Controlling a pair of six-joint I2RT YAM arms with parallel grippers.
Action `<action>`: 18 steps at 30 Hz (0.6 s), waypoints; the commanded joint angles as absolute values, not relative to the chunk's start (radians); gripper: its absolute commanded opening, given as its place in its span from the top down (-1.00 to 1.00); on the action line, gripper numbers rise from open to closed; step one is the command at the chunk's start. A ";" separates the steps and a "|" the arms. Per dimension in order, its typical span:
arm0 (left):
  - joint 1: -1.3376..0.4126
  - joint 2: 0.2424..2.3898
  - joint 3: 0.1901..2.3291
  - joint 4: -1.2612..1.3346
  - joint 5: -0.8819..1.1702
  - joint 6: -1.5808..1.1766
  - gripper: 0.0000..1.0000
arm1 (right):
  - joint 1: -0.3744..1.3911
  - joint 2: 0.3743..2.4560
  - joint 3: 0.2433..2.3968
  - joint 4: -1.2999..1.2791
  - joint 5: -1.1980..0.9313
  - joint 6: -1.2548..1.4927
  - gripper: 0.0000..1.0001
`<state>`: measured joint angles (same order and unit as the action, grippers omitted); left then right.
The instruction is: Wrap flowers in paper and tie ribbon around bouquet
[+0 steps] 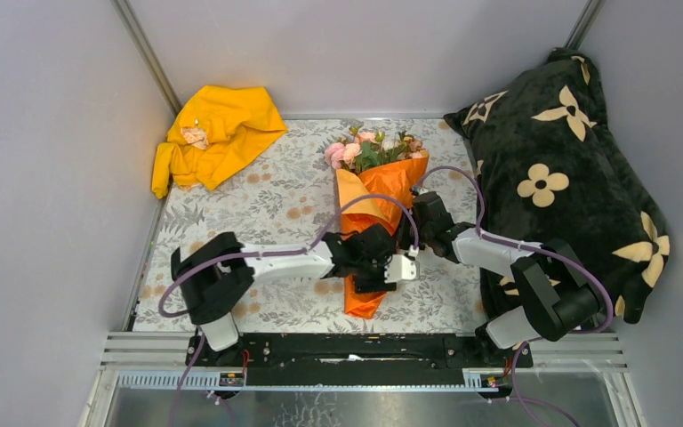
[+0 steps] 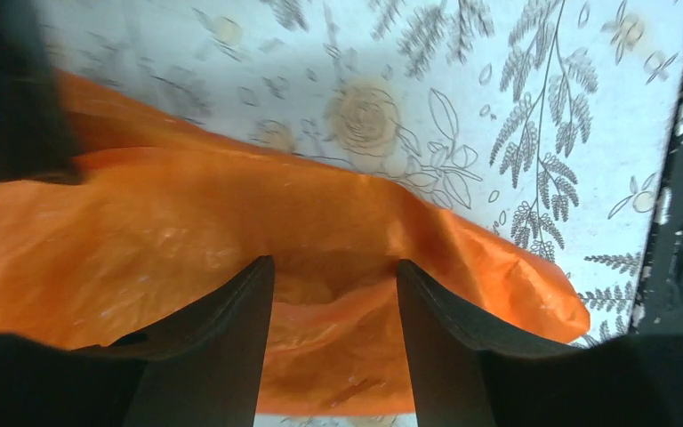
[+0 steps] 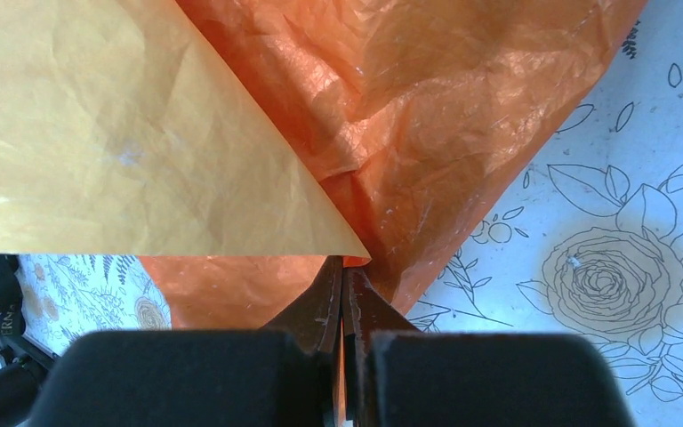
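Though only overhead, pink flowers (image 1: 357,151)

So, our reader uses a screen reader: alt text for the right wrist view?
Right gripper, fingers shut, tips at the edge of creased orange paper whose paler flap folds across it, on a floral-print tablecloth.

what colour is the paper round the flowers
Bright orange, with a paler yellow-orange folded flap: the paper shows best in the right wrist view.
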<state>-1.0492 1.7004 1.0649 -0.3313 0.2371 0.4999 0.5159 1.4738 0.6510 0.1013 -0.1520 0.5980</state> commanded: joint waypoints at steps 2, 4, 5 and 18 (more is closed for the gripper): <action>-1.109 1.769 1.007 -0.236 0.172 0.525 -0.20 | 0.509 1.434 0.666 0.109 -0.161 0.555 0.84; -1.123 1.774 0.981 -0.224 0.168 0.539 -0.20 | 0.509 1.426 0.672 0.119 -0.167 0.523 0.65; -1.126 1.775 0.969 -0.221 0.166 0.544 -0.20 | 0.509 1.425 0.682 0.120 -0.176 0.501 0.51; -1.131 1.786 0.934 -0.221 0.164 0.551 -0.20 | 0.509 1.602 1.011 0.083 -0.096 0.279 -0.04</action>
